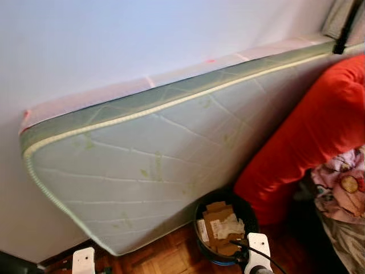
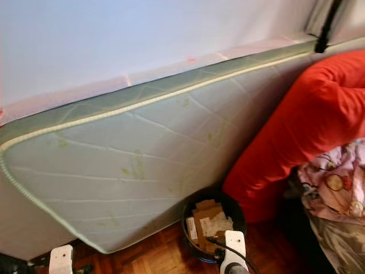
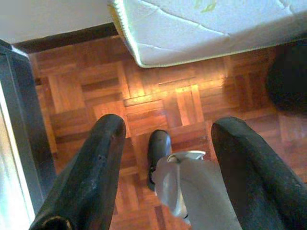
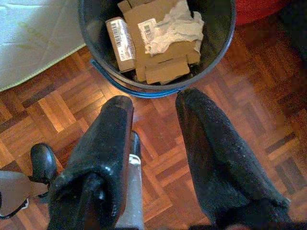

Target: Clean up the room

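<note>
Two jaws released, right gripper (image 4: pixel 156 103) just beside bin (image 4: pixel 96 28), left gripper (image 3: pixel 165 127) apart.

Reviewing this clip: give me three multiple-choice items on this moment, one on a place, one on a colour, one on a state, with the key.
1. Where does the mattress stand?
A. flat on the floor
B. on its edge against the wall
C. on a bed frame

2. What colour is the big cushion beside the mattress?
A. red
B. blue
C. yellow

3. What state is the black bin in?
A. tipped over
B. lidded
C. upright, holding cardboard and paper

Key: 1 B, its long edge rests on the parquet floor and it leans on the wall; 2 A, plainly red; 3 C, the right wrist view looks down into it at flattened boxes.
</note>
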